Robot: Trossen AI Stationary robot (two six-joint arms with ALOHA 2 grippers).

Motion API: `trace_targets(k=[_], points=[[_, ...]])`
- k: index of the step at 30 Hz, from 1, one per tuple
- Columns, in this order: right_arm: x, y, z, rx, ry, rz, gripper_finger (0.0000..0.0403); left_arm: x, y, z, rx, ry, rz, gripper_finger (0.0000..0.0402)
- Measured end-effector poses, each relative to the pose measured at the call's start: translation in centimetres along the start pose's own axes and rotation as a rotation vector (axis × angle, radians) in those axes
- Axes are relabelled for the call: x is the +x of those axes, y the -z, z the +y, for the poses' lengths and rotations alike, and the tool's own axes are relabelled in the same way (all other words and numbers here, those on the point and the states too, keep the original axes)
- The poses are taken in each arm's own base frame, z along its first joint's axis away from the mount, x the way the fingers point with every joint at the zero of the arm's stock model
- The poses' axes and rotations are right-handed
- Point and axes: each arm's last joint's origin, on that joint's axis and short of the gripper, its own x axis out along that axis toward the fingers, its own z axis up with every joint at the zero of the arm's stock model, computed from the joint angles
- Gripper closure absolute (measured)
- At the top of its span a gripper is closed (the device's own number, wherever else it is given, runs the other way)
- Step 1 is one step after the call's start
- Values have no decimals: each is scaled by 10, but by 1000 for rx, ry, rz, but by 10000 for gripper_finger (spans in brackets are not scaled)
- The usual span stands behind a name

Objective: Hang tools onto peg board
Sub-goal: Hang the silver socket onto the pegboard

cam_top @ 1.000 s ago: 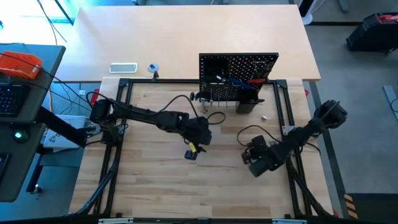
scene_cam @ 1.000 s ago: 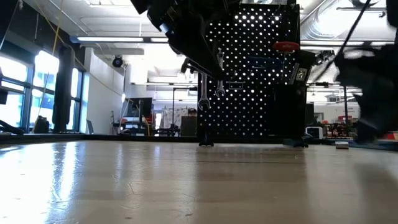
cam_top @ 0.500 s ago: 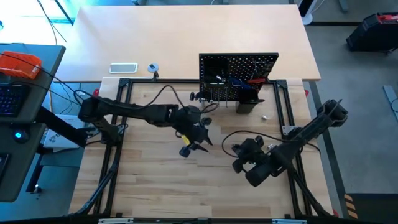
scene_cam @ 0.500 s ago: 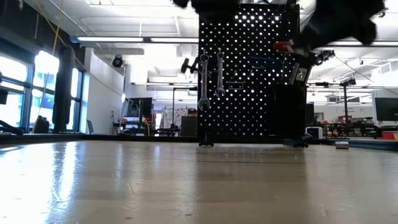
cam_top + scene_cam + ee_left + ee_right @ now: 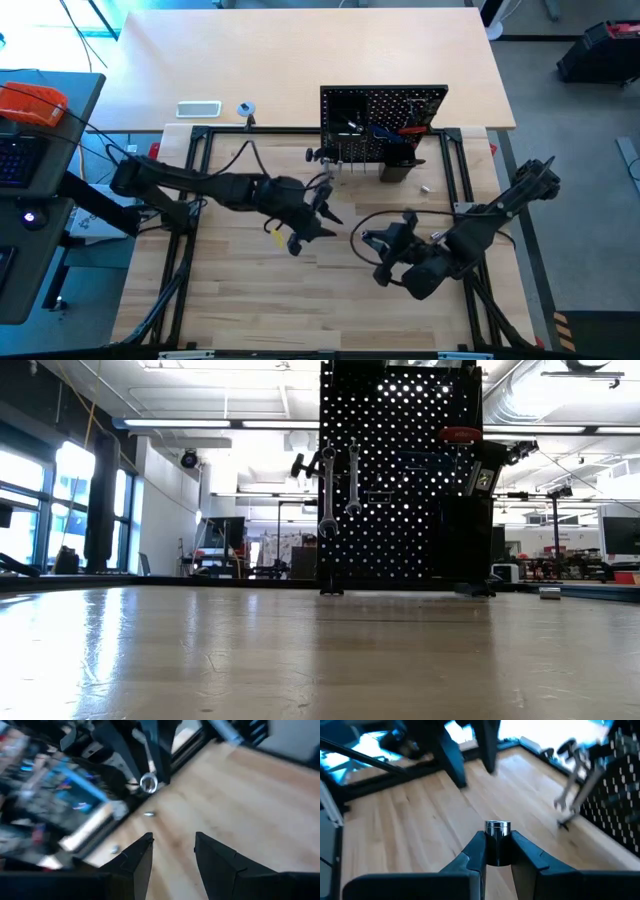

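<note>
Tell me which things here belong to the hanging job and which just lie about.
Job: peg board, hung wrenches, red-handled screwdriver, metal bit in right gripper, loose bits.
Lying about: white device, orange object.

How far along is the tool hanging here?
Done: two wrenches and a red-handled tool hang on the peg board. In hand: the right gripper holds a small metal bit; the left gripper is open, empty. Left: two small parts on the table.
</note>
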Motion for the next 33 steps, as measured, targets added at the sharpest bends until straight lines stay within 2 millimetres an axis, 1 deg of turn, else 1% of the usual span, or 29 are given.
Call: trace_targets(k=[3, 8, 11, 15, 21, 24, 27, 33], points=[[-7, -16, 3, -28, -24, -38, 354, 1, -4, -2, 59, -113, 60, 264], [-17, -37, 5, -63, -12, -113, 354, -3, -14, 3, 143, -390, 165, 264], [-22, -49, 7, -98, 0, -179, 354, -10, -25, 5, 198, -453, 125, 264], [-25, -65, 11, -151, -9, -256, 354, -21, -37, 8, 234, -511, 57, 264], [-29, -85, 16, -220, -28, -356, 354, -39, -46, 15, 220, -580, -5, 264], [-30, -93, 17, -250, -69, -394, 354, -42, -47, 16, 233, -590, -17, 264], [-28, -98, 18, -268, -111, -418, 354, -42, -50, 13, 273, -576, -23, 264], [-25, -103, 16, -291, -117, -440, 354, -42, -53, 8, 312, -550, -35, 264]])
